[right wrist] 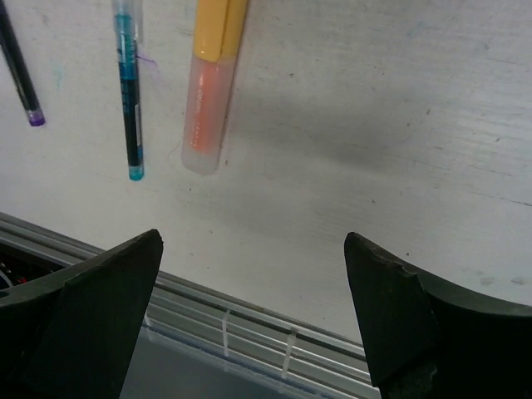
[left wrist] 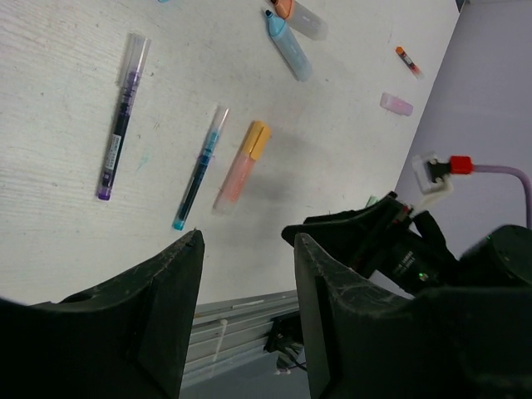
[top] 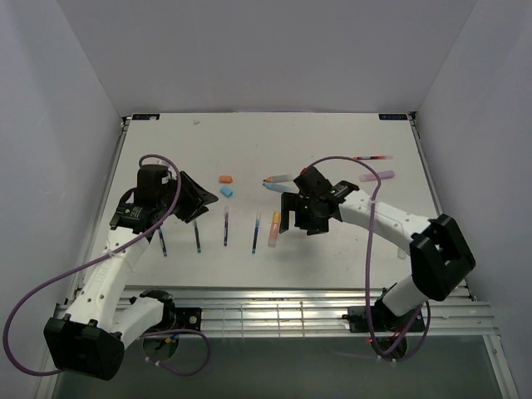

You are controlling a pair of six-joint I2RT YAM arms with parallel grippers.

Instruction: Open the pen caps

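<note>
My right gripper (right wrist: 253, 241) gapes empty near the orange highlighter (right wrist: 206, 104). My left gripper (left wrist: 245, 237), half-open, holds nothing. A skewed pinch on its cap (right wrist: 220, 27) could roll that highlighter away.

Right wrist view: yellow cap (right wrist: 220, 25) cut by top edge, 12 o'clock. Teal pen (right wrist: 130, 100) and purple pen (right wrist: 20, 75) cut there too, 11 o'clock.
Left wrist view: orange-tipped marker (left wrist: 303, 18) cut at 12 o'clock.
Top view: thin pens (top: 225, 226) too small to tell caps.
</note>
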